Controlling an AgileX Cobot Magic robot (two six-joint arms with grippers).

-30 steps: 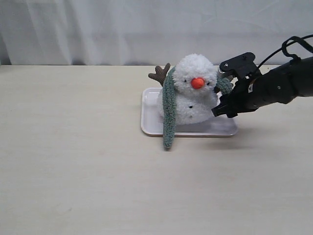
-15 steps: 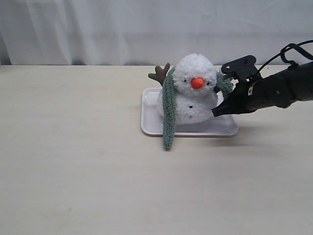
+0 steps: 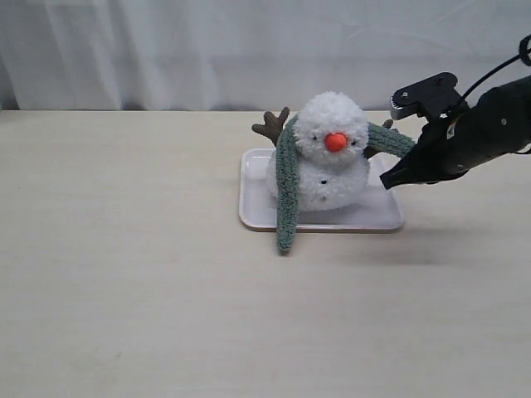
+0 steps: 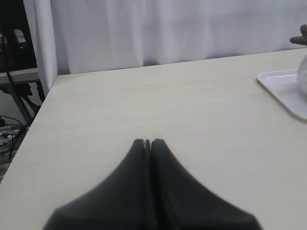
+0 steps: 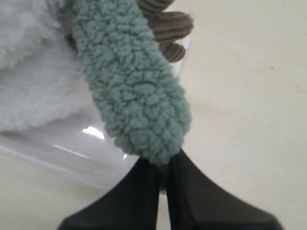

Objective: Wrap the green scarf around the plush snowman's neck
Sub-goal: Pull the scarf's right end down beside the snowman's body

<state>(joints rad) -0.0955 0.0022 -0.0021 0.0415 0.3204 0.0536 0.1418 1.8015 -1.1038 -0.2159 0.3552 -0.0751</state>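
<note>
Setting: a pale wooden table (image 3: 124, 290) in front of a white pleated curtain (image 3: 166, 50).
Tray: a shallow white rectangular tray (image 3: 253, 207) lies on the table near the middle.
Snowman: the fluffy white two-ball plush snowman (image 3: 336, 178), with an orange nose and black dots, sits upright on the tray, a brown twig arm (image 3: 270, 126) sticking out behind it.
Scarf: the long fuzzy grey-green scarf (image 3: 288, 182) passes behind the snowman's neck (image 3: 353, 157). One end hangs down its side over the tray's front rim onto the table. The other end stretches out sideways, off the tray's surface.
Right gripper: the black right gripper (image 5: 163, 167) has its jaws clenched on the very tip of the stretched scarf end, beside the tray.
Left gripper: the black left gripper (image 4: 147, 143) has its jaws pressed together with nothing between them, over bare table, well apart from the tray.
</note>
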